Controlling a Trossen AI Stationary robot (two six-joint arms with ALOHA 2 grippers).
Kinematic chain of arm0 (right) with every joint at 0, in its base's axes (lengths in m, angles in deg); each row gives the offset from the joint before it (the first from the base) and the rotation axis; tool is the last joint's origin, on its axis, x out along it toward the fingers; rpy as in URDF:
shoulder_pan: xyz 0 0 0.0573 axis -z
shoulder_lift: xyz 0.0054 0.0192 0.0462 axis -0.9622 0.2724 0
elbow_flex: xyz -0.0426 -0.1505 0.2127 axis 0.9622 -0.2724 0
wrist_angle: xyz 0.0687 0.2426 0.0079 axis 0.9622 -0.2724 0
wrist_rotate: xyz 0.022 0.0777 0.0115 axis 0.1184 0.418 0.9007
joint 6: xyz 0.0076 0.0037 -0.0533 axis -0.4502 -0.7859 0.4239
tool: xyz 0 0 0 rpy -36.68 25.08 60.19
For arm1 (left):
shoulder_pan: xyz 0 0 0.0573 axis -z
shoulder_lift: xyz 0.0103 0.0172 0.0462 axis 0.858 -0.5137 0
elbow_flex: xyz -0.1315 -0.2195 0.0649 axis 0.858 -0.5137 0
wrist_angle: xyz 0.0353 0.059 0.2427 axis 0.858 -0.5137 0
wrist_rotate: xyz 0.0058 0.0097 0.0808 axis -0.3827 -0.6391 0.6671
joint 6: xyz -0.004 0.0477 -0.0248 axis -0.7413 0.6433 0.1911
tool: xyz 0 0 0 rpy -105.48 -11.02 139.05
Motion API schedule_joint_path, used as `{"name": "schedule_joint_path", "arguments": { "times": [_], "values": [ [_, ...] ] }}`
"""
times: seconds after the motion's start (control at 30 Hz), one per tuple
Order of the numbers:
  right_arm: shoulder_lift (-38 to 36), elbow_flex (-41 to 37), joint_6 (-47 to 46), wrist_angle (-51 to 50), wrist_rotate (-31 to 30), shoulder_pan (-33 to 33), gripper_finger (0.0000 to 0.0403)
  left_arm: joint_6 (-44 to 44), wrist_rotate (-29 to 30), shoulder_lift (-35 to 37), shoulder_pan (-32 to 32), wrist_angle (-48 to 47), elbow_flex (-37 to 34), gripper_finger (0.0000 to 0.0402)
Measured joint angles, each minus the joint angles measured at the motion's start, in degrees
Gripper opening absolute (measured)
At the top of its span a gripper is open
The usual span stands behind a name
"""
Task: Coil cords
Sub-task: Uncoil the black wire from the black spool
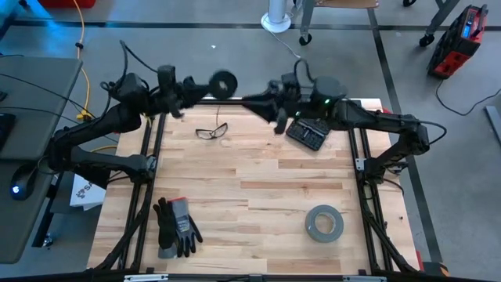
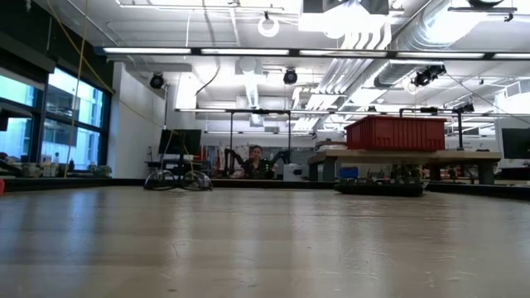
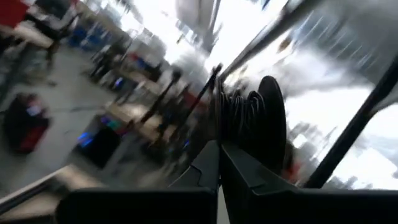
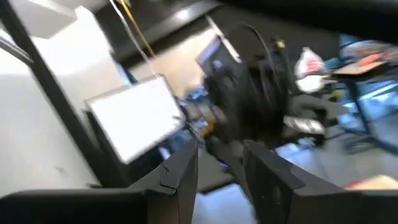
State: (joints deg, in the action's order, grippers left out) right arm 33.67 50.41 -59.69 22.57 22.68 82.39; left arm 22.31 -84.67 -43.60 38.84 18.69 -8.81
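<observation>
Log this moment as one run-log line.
left gripper: shut on spool | right gripper: open beside it | both raised at table's far edge

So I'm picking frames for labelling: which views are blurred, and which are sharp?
Both wrist views are smeared by motion, though the left one still shows the spool; the high view is sharp except for the moving grippers and spool; the low view is sharp on the far room, soft on the near table.

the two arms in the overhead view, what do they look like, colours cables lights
Both arms are dark, near black, built of slim jointed tubular links. The left arm trails a thin black cable looping above its wrist. The right arm shows a small green light near its wrist. Each ends in two flat dark fingers.
</observation>
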Motion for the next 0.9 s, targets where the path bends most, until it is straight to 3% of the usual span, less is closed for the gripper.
{"name": "schedule_joint_path", "arguments": {
  "times": [0.13,0.4,0.7,0.9],
  "values": [
    [-0.03,4.19,-1.24,-4.3,1.58,-0.33,0.0119,6.78,2.32,0.02,0.93,-5.17,0.0,0.0],
    [0.0,10.83,12.05,-23.53,-2.61,-0.3,0.0119,18.66,4.28,0.04,2.69,-5.24,0.04,0.0],
    [0.6,11.31,18.63,-27.4,-4.5,-0.84,0.0119,28.76,6.08,-1.11,5.3,-5.64,0.04,0.0],
    [1.73,11.31,21.61,-28.64,-4.97,-1.6,0.0119,30.7,9.13,-2.57,7.02,-5.79,0.04,0.0]
  ]
}}
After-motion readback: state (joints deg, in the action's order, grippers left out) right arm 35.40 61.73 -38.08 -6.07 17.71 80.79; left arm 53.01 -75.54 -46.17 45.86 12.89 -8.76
